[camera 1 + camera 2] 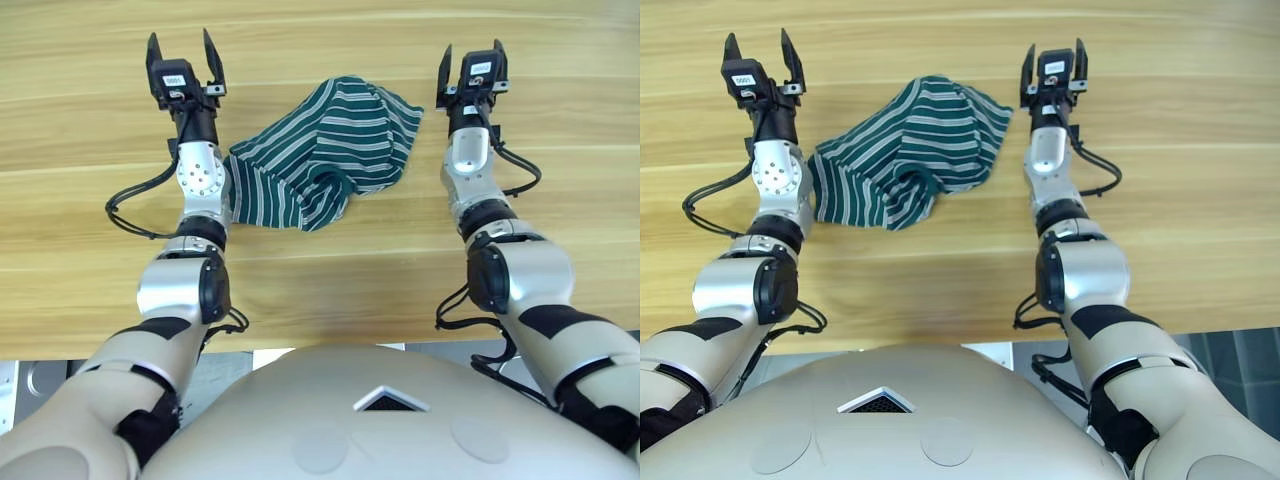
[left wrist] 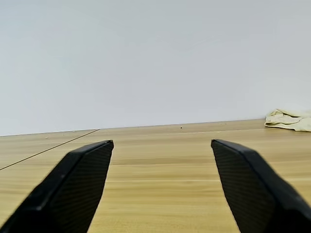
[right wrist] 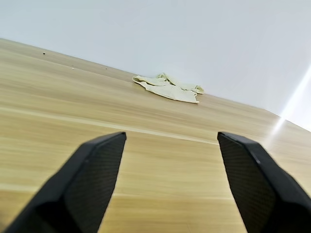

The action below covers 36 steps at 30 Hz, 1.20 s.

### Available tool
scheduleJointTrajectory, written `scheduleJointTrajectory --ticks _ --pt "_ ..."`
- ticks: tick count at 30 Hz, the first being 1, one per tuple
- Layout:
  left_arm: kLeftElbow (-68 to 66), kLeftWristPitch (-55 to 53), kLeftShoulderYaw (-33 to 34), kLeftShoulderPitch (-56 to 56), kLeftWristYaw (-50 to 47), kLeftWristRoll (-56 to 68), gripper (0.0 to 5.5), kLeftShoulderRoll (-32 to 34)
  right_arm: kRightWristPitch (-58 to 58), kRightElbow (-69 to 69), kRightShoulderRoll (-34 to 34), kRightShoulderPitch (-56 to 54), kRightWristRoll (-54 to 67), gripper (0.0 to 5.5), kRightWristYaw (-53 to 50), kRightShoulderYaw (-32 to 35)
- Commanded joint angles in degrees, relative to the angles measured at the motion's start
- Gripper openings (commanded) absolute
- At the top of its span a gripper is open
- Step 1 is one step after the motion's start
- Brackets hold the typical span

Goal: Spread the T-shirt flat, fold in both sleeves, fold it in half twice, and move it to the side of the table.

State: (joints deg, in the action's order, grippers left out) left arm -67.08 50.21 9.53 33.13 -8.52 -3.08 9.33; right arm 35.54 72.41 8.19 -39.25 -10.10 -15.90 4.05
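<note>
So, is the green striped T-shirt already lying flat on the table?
No, the T-shirt lies bunched up in a crumpled heap on the table, with deep folds in the cloth.

A crumpled pale cream cloth [image 3: 167, 87] lies on the far part of the light wooden bench [image 3: 146, 160], close to the plain white wall [image 3: 146, 34] rising behind it, and dark grey floor [image 1: 1240, 345] shows below the bench's near edge.
</note>
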Motion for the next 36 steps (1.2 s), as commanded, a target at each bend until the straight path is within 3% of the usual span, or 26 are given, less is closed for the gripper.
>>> scheduleJointTrajectory --ticks 1,19,22,36 --pt "0.5 0.8 -1.7 -0.8 -2.7 -2.9 3.77 0.7 0.3 0.3 0.6 -0.3 -0.3 3.47 -0.9 -0.3" --pt "-0.4 -2.1 -4.9 -0.4 -10.2 -8.2 3.77 2.0 2.5 0.0 1.4 0.4 -1.6 3.47 -2.8 -1.6" --pt "-0.6 -2.3 -5.0 -0.3 -10.6 -8.1 3.5 2.0 2.5 0.1 1.4 0.3 -1.6 3.47 -3.0 -1.8" --pt "-1.2 -2.4 -3.0 0.0 -8.3 -4.4 3.5 1.1 2.9 0.1 1.7 0.9 -1.4 3.47 -3.4 -2.0"
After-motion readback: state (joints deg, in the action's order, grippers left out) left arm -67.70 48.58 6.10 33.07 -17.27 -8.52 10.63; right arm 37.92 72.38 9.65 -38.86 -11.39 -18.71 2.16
